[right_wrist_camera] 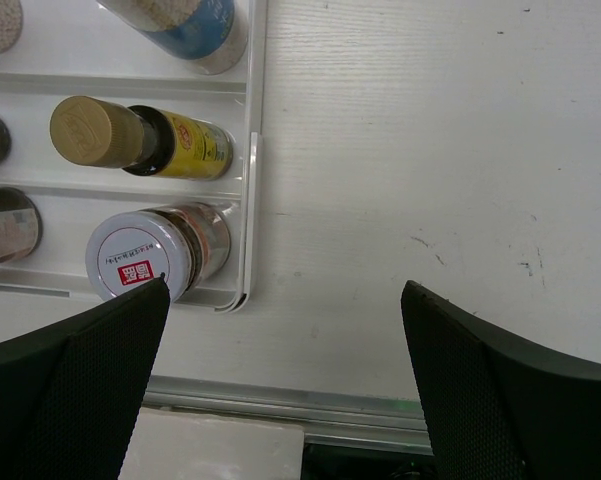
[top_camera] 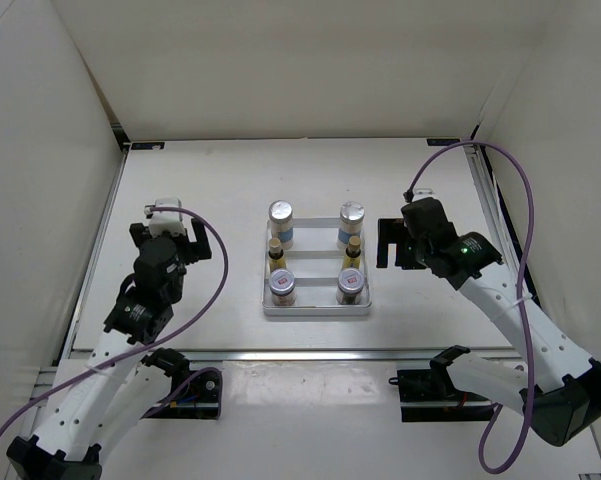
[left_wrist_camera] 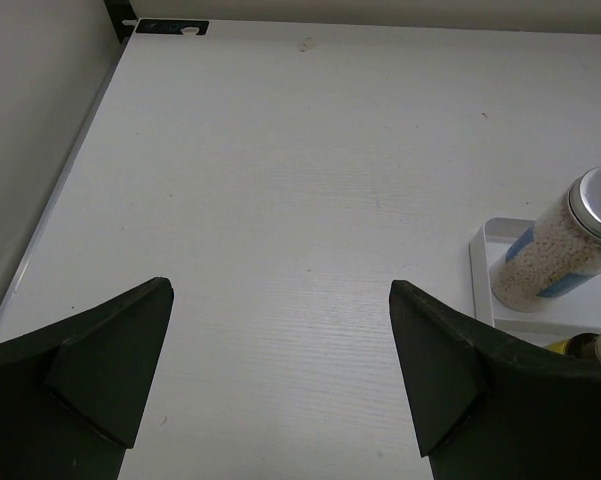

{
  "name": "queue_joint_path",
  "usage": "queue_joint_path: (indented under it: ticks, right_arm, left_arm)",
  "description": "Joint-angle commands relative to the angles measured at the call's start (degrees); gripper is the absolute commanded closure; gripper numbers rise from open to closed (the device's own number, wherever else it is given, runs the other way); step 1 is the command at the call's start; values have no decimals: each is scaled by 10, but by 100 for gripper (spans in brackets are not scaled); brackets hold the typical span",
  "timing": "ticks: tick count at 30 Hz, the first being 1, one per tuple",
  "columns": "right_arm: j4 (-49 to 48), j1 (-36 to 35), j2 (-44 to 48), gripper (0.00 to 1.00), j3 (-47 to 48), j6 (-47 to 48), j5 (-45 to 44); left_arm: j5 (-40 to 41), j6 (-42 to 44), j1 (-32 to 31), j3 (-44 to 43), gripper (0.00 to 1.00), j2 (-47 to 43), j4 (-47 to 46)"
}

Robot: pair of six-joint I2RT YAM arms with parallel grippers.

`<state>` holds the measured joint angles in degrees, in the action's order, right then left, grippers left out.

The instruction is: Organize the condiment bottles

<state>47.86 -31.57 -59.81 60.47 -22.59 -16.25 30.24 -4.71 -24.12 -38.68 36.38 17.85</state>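
Six condiment bottles [top_camera: 351, 283] filed, nothing in hand

We see the left gripper [left_wrist_camera: 280, 287] at the tray's [top_camera: 315, 312] 9 o'clock, the right gripper [right_wrist_camera: 285, 287] at its 3 o'clock, both spread wide and empty. White-lidded jars [top_camera: 283, 284] fill the 6 o'clock row, yellow bottles [top_camera: 276, 247] the middle, tall white bottles [top_camera: 281, 215] the 12 o'clock row. We judge sorting finished; the next move calls only for retreat.

Two tall white bottles [top_camera: 281, 222], two yellow bottles [top_camera: 276, 250], two jars [top_camera: 282, 285], one tray [top_camera: 315, 313].
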Motion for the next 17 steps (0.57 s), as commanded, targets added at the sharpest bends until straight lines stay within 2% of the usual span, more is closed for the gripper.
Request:
queue_joint_path:
  ticks: [1, 9, 17]
  right_arm:
    - [-17, -1, 9, 0, 0, -9, -11]
    - [-17, -1, 9, 0, 0, -9, -16]
    - [-17, -1, 21, 0, 0, -4, -29]
  left_arm:
    - [7, 8, -1, 4, 0, -12, -13]
    - [-11, 22, -1, 27, 0, -45, -32]
    - [-11, 22, -1, 54, 0, -26, -60]
